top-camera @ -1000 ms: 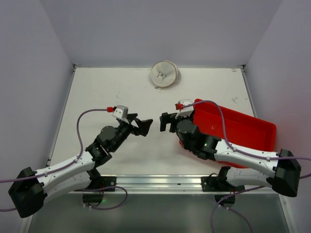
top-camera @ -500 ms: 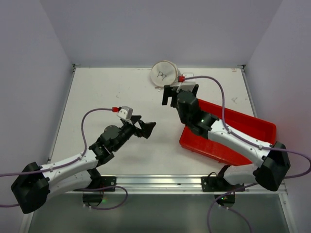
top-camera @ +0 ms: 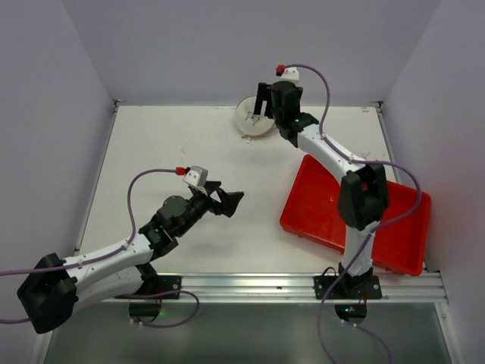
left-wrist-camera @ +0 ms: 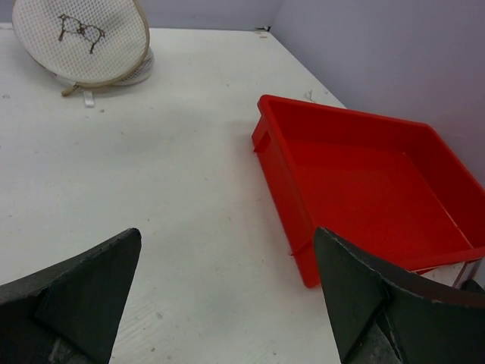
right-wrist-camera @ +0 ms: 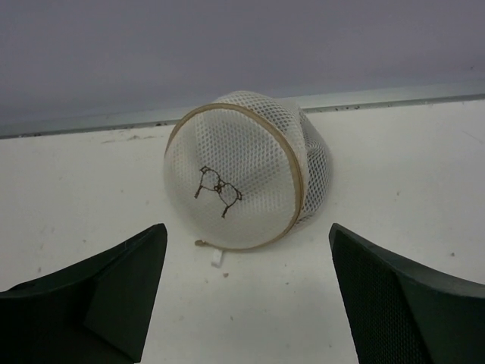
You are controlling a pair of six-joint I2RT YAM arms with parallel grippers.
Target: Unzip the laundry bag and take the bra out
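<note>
The laundry bag point(top-camera: 250, 120) point(right-wrist-camera: 235, 178) is a small round white mesh case with a tan rim, propped on edge at the table's far side. A brown stitched outline marks its face. Its zip pull point(right-wrist-camera: 201, 243) and a white tab point(right-wrist-camera: 219, 259) lie at its lower edge. The bra is hidden. My right gripper point(top-camera: 263, 112) point(right-wrist-camera: 248, 231) hovers open just in front of the bag, one finger to each side, touching nothing. My left gripper point(top-camera: 231, 199) point(left-wrist-camera: 227, 235) stands open and empty over mid-table, with the bag point(left-wrist-camera: 79, 38) far ahead to its left.
A red plastic tray point(top-camera: 303, 220) point(left-wrist-camera: 280, 174) sits at the right of the table with nothing in it, and the right arm reaches over its far corner. Walls close the table at the back and on both sides.
The right arm has swung from beside the red tray out to the far edge, up to the laundry bag. The left gripper has shifted slightly right and stays open.
</note>
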